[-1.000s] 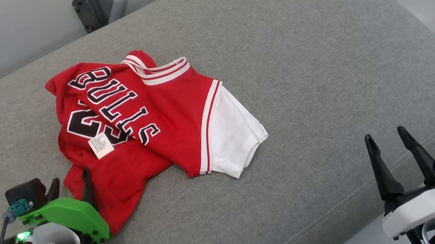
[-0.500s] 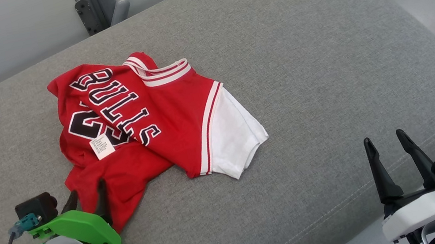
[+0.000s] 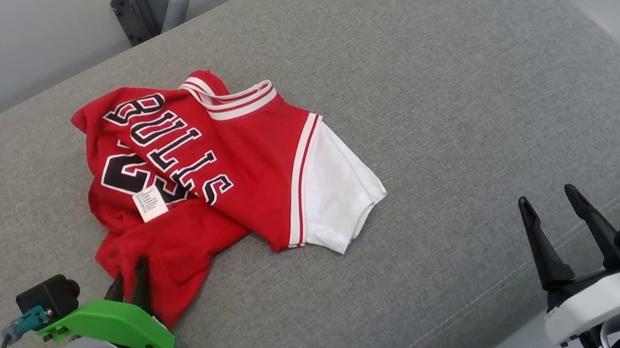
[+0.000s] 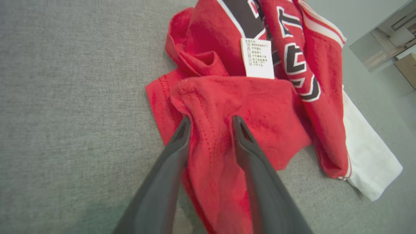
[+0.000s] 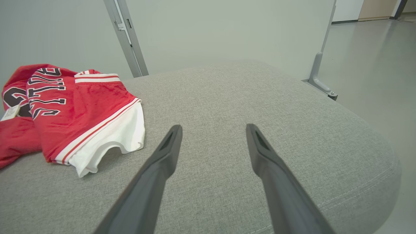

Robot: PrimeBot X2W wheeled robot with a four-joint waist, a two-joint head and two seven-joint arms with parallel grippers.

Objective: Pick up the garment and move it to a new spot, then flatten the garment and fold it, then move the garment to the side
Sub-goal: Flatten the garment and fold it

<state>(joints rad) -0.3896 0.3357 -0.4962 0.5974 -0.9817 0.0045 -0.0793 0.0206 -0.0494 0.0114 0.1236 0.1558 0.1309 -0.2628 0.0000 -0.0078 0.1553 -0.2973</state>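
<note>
Red jersey (image 3: pixel 232 168) lies crumpled on grey cushion (image 3: pixel 428 83), left of centre. Left claw (image 3: pixel 130 276) narrow, fingers astride a fold at the jersey's near corner, cannot tell if pinched. Right claw (image 3: pixel 547 196) wide, by the cushion's near right edge, well apart from jersey

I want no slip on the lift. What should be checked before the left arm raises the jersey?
1. Left end effector astride a fold of the jersey: ok.
2. Fold pinched tight: cannot tell; the jaws stand apart with cloth between them.
3. More than one layer caught: cannot tell.
4. Right end effector open and off the jersey: ok.
5. Bare cushion to the right for a new spot: ok.
</note>
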